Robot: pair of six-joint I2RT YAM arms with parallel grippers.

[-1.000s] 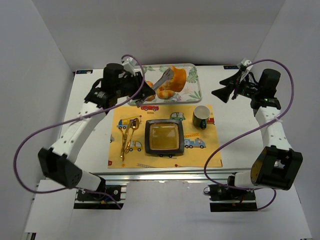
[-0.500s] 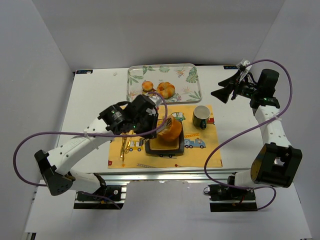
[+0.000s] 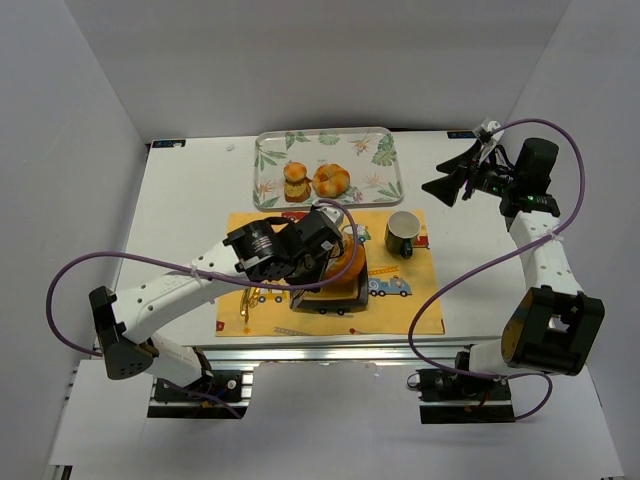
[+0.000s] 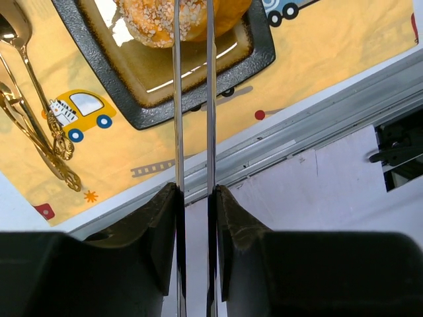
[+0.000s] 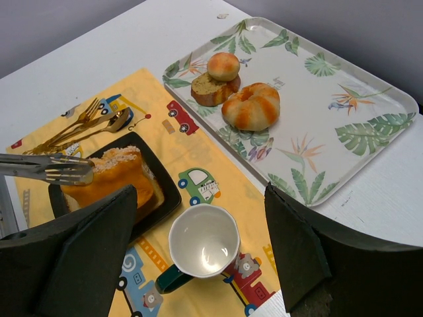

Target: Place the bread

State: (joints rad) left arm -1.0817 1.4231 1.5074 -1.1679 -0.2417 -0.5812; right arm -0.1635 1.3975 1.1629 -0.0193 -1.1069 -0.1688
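We are watching the left gripper [image 4: 193, 198] clamping tongs [image 4: 176, 99] against the bread [image 4: 149, 20] on the plate [image 4: 111, 72]. The right gripper [image 3: 440, 175] is hanging open, empty, by the table's [image 3: 180, 200] right edge.

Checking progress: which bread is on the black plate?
The large sugared orange loaf, beside the tongs; the smaller breads lie on the floral tray.

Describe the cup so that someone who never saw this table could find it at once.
Find the yellow placemat with cartoon cars in the middle of the table. On its right half, seen from above, beside the black square plate, stands the cup. It is the only round, deep vessel there: dark green outside, white and empty inside.
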